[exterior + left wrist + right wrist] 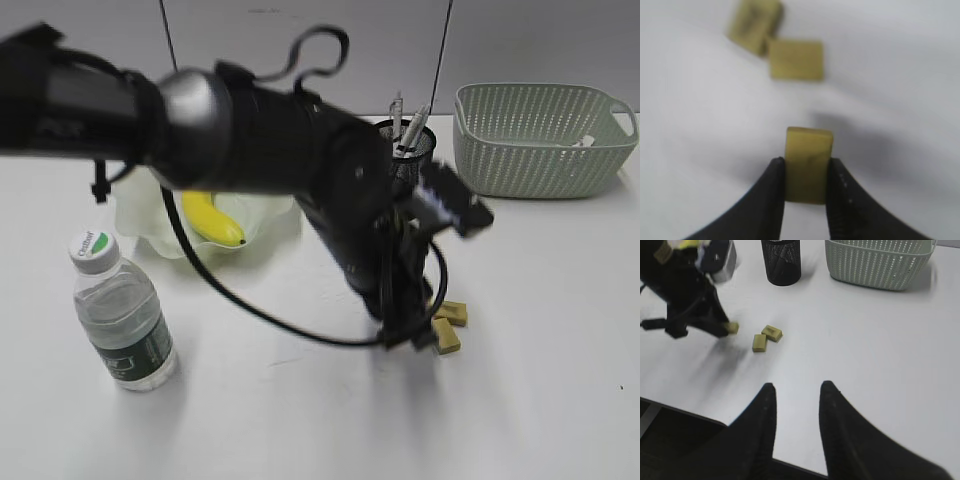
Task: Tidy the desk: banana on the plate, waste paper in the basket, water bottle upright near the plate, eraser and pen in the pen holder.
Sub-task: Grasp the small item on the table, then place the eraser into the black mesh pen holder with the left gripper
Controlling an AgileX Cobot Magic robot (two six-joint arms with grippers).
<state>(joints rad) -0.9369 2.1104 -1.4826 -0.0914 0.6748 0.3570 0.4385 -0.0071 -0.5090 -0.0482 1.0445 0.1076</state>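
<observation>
In the left wrist view my left gripper [807, 167] is shut on a small yellowish eraser [809, 150], just above the white desk [900, 75]. Two more erasers [796, 60] lie beyond it. My left arm reaches across the middle, and its gripper [415, 335] is down beside those two erasers [447, 337]. The banana [212, 220] lies in the pale green plate [140, 225]. The water bottle [120, 315] stands upright in front of the plate. The black pen holder [412, 152] holds pens [400, 118]. A white scrap [585, 142] shows inside the basket [540, 145]. My right gripper [796, 387] is open and holds nothing.
My right gripper hangs over the desk's near edge [685, 412], out of the exterior view. From there the pen holder [782, 262] and the basket [875, 265] stand at the far side. My left arm's cable [260, 310] loops low over the desk.
</observation>
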